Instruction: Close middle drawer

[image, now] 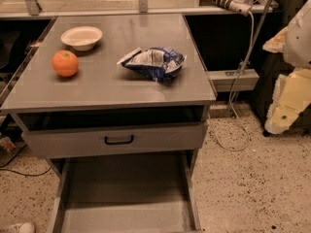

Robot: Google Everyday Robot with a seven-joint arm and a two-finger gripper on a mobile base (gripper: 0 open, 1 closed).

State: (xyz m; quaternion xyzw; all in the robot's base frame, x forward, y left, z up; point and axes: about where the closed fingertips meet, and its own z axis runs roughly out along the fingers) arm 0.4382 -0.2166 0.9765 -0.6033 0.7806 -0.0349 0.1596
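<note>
Grey metal cabinet (112,89) stands on speckled floor; its top bears a white bowl (81,37), an orange (65,63) and a crumpled blue snack bag (153,62), each apart from the others; upper drawer (58,142) with black handle (119,140) sits slightly ajar, its interior too dark to read; middle drawer (126,183) is pulled far out below it, its front panel and handle cut off by the lower edge; gripper (286,106) hangs at the right edge, well apart from the cabinet, partly cut off, a pale white and yellowish mass; it is fully open.
</note>
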